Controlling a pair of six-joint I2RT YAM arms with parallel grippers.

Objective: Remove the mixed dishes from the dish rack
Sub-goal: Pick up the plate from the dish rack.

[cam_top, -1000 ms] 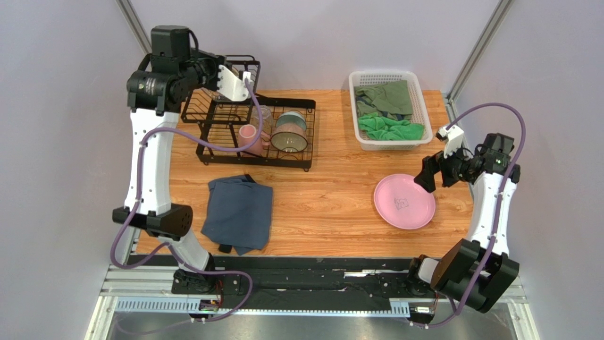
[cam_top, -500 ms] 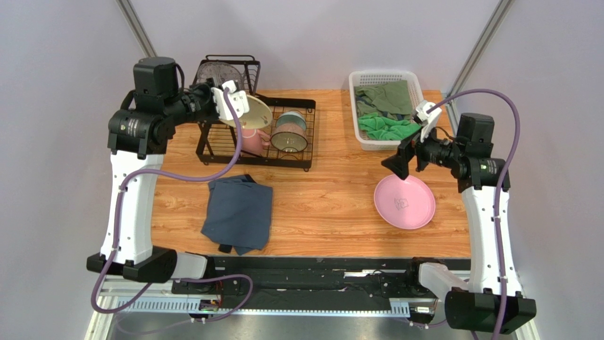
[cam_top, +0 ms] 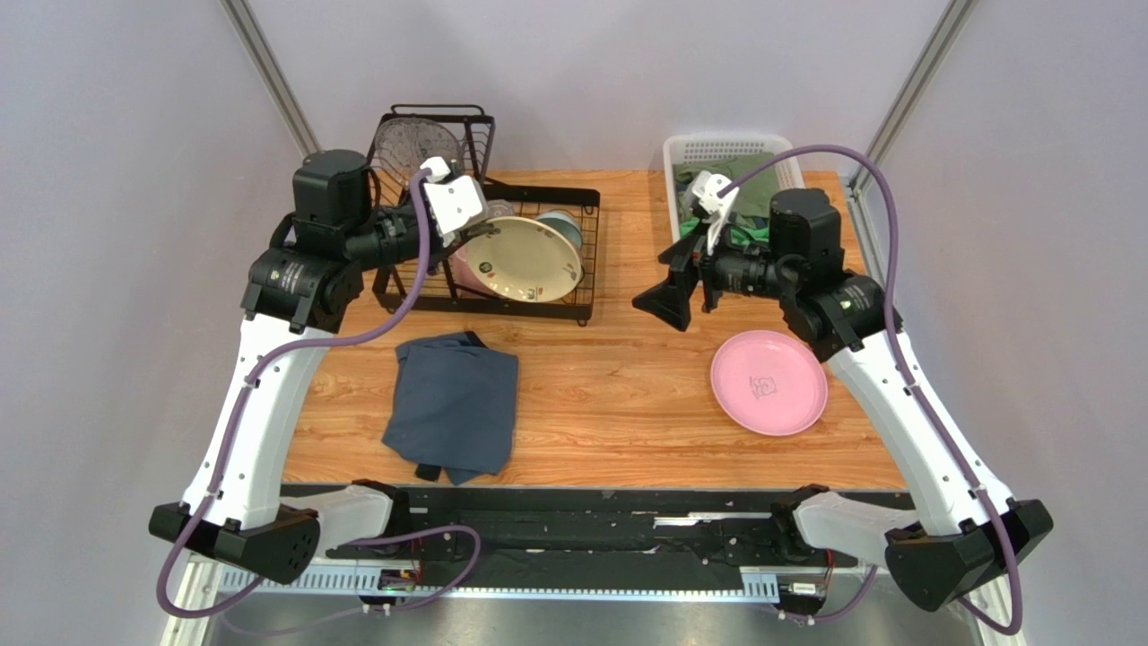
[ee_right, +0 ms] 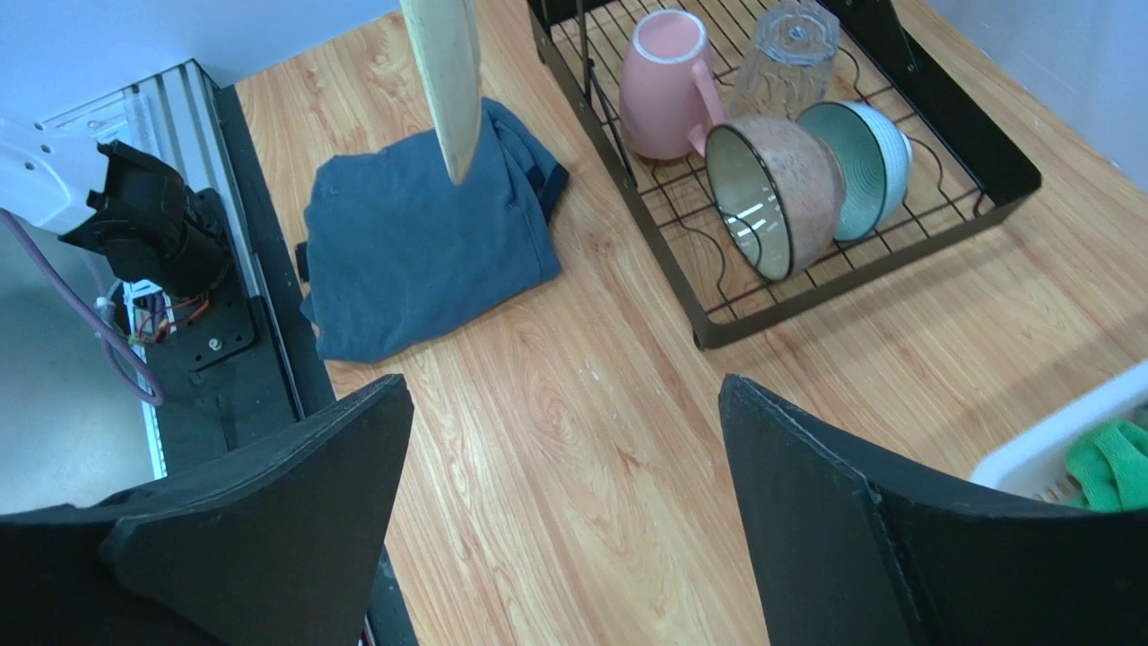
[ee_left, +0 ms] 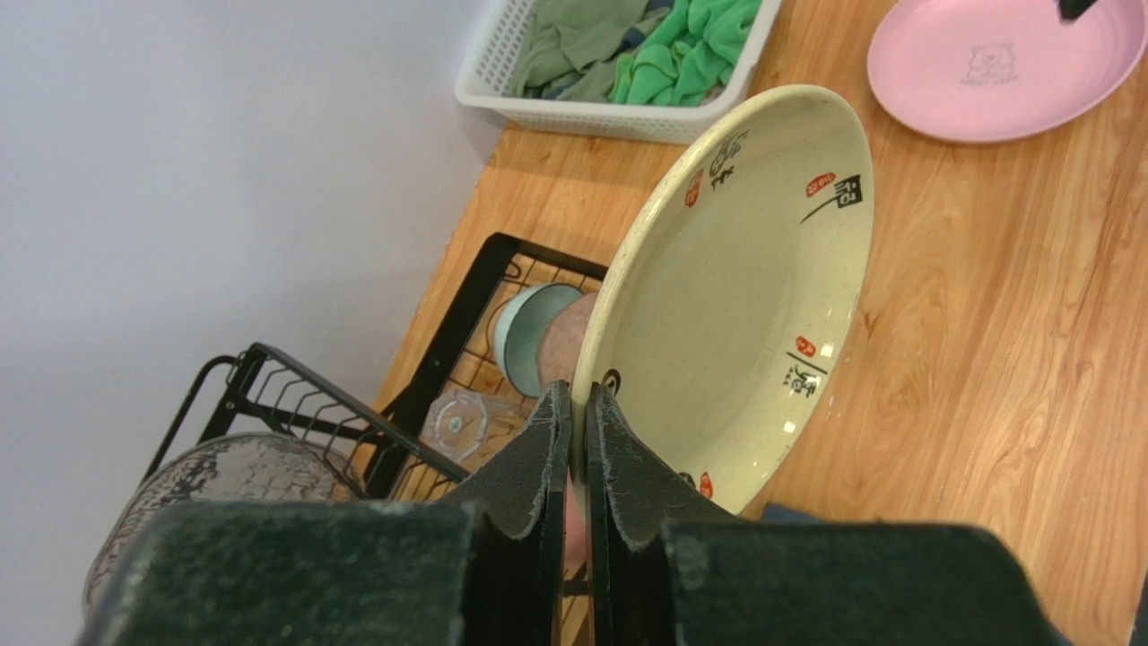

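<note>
While the orange-brown wooden table (cam_top: 607, 390) carries everything, the black wire two-tier dish rack (cam_top: 488, 307) stands at its left rear. A folded blue-grey cloth (cam_top: 453, 404) lies on the table in front of the rack. The large round pink plate (cam_top: 768, 382) lies flat on the right, well apart from the rack. The left gripper (ee_left: 574, 404) pinches the rim of the smaller cream ceramic plate (ee_left: 748, 269), held tilted in the air above the rack's lower tray. In that tray the speckled pink bowl with cream inside (ee_right: 768, 195) rests on edge, near the pink mug (ee_right: 663, 81) and the clear glass (ee_right: 788, 54). The right gripper (ee_right: 563, 390) hovers above bare table, its fingers spread wide and holding nothing.
</note>
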